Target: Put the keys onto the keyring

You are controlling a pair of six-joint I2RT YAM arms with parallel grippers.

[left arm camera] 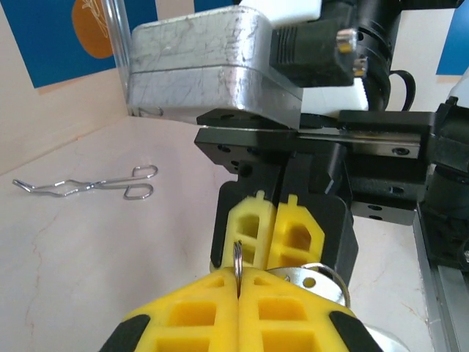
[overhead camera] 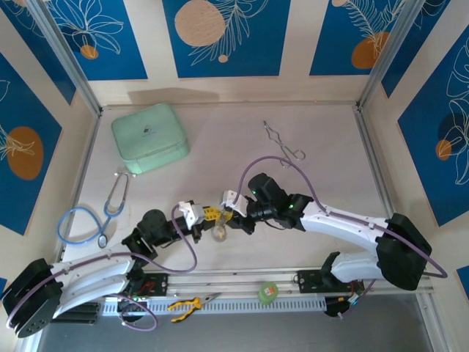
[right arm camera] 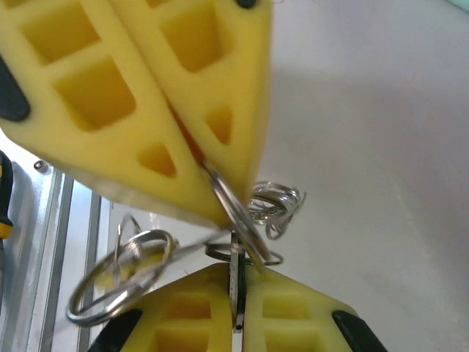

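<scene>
The keyring (right arm camera: 236, 213) is bright polished metal; fingers (right arm camera: 95, 95) matt yellow plastic (slightly grainy); table (left arm camera: 88, 257) smooth, faintly marbled.

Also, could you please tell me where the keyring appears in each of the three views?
Top external: the keyring sits mid-frame, just below the yellow fingers.
Left wrist: the keyring is low centre, edge-on, pinched in the left gripper.
Right wrist: the keyring is at centre, running down into the right gripper.
Shared landmark: the yellow fingers, meeting tip to tip at the ring.
</scene>
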